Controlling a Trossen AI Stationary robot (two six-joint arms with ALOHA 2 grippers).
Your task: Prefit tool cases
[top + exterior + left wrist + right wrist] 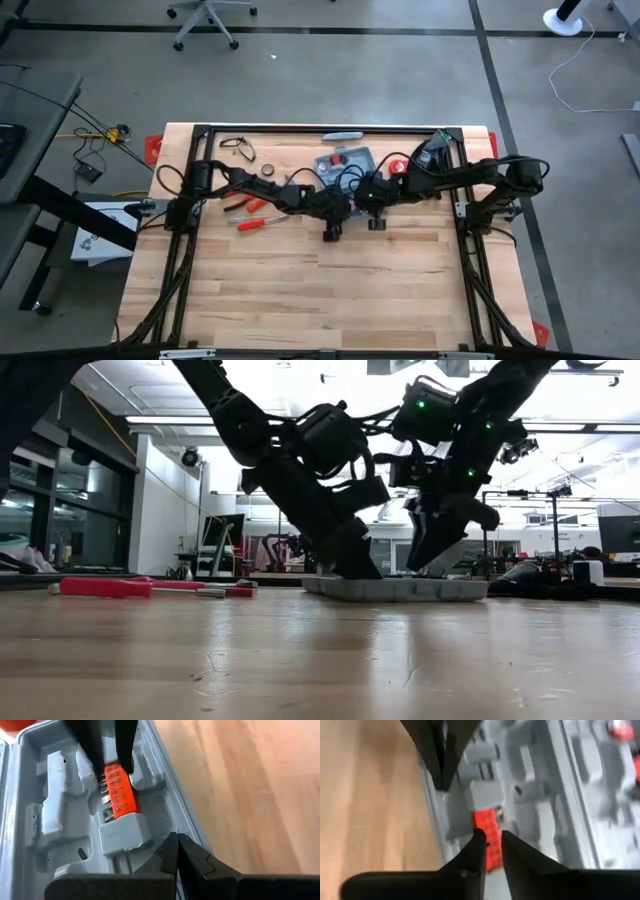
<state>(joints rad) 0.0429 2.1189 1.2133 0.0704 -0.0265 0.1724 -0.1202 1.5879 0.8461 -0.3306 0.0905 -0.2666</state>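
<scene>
Lying open, the tool case holds a red bit holder; left tool together, right tool seemingly slightly apart.

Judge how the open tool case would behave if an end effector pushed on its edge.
The tool case looks like thin moulded plastic, so probably light and apt to slide on the smooth wooden table. It lies flat and low in the low view, so tipping seems unlikely. The open lid might flex at its hinge.

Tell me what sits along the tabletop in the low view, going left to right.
Red-handled screwdrivers → left gripper resting on the open tool case → grey tool case → right gripper over the case.
</scene>
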